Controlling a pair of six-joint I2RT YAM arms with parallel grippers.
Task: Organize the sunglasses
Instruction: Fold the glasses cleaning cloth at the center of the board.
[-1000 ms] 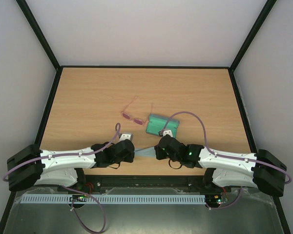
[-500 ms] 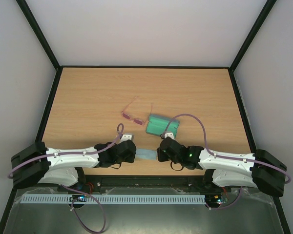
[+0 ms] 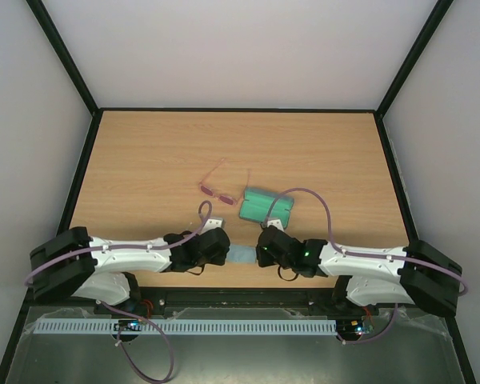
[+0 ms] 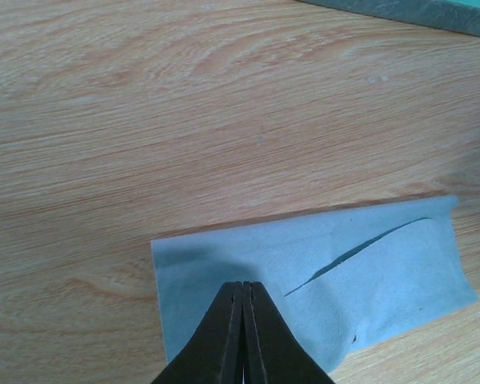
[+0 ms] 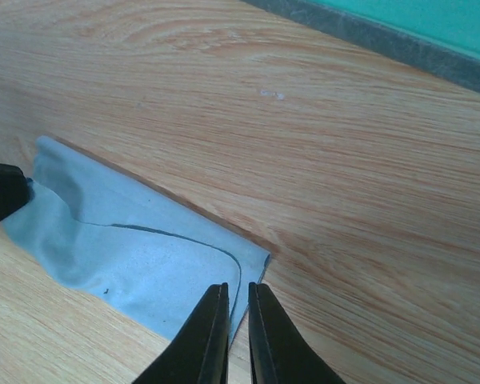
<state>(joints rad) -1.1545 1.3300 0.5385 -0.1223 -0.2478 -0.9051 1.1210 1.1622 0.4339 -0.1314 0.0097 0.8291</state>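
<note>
Pressed flat together, the jaws of the left gripper (image 4: pixel 244 286) show only a hairline seam, and their tips sit on the near edge of a light blue cloth (image 4: pixel 368 272). In the right wrist view the cloth's end rises in a small ridge to meet that black finger, so it reads as pinched. Jaws of the right gripper (image 5: pixel 238 290) are drawn in to a thin slit, and the opposite corner of the cloth lies free on the table below them. Between the two sets of jaws the cloth lies folded on the wooden table (image 3: pixel 160 152), its upper layer ending in a curved edge that crosses the lower one. From above, the two grippers face each other low over the near edge of the table, with only the short blue strip separating them. Just beyond the right jaws, apart from the cloth, lies a blue-green oblong case (image 3: pixel 266 206) flat on the wood; its dark rim cuts across the top corner of both wrist views. Farther out, beyond the left jaws and just to the left of the case, lie the sunglasses (image 3: pixel 216 189). They are near the case but not touching it, and neither gripper is in contact with them. Their pink lenses sit toward the jaws and their slender arms are spread open, pointing away across the bare wood.
</note>
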